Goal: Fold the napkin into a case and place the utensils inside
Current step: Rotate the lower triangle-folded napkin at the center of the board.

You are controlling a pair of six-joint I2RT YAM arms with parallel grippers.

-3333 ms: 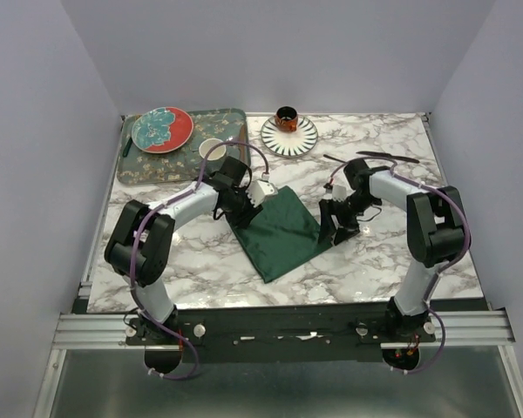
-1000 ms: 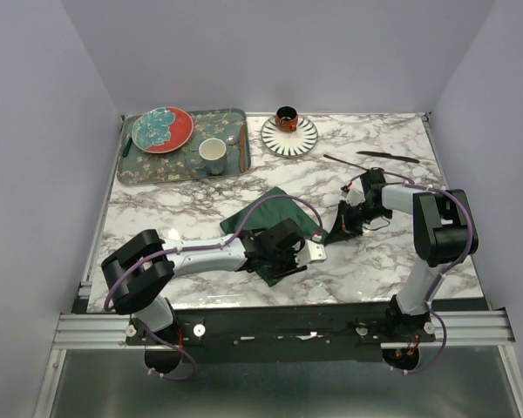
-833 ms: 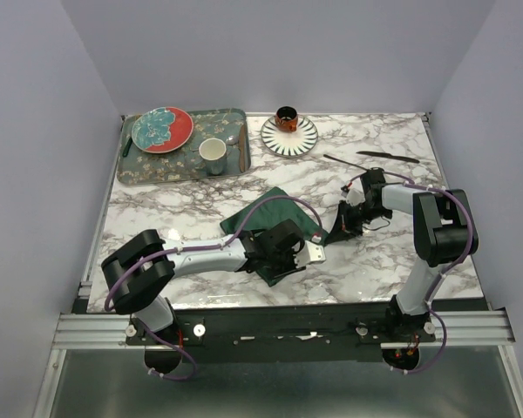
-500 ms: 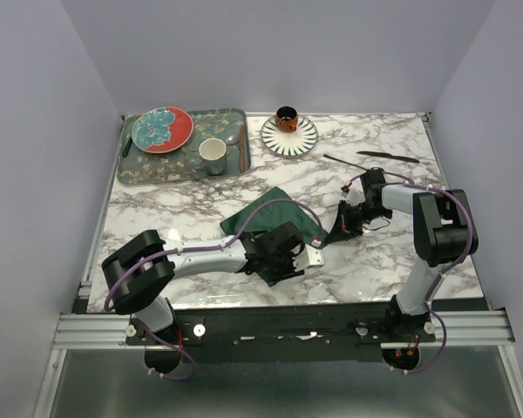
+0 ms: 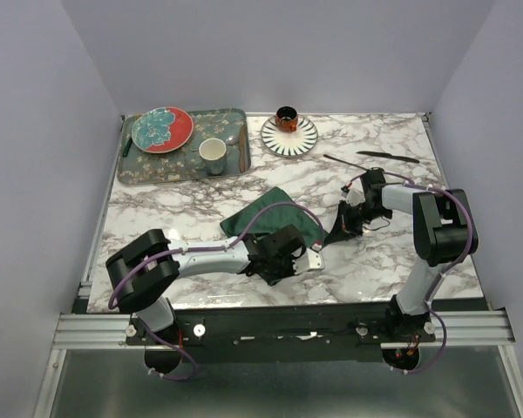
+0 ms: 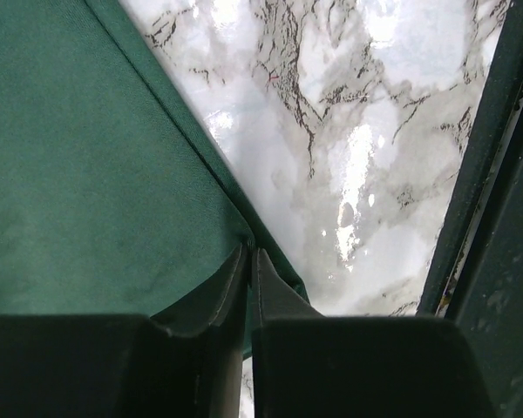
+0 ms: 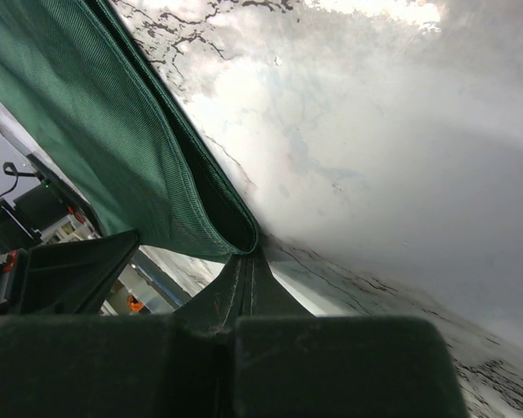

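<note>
Left wrist view: my left gripper (image 6: pixel 250 254) clamps a corner of the dark green, matte soft cloth napkin (image 6: pixel 96 174), lying centre-frame overhead; my right gripper (image 7: pixel 247 259) pinches another corner. Limp, light, slippery, I reckon: hold the hemmed corners

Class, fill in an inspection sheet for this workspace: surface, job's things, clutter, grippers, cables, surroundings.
Surface: marble table, glossy.
Job's things: green napkin mid-table, partly folded; black utensils far right, outside it.
Clutter: tray holding red plate and white cup; striped plate bearing a small dark cup.
Grippers: left gripper shut on a napkin corner; right gripper shut on a folded corner.
Cables: purple cables along both arms; the left one loops over the napkin.
Surroundings: plain lilac walls; metal rail at near edge.
</note>
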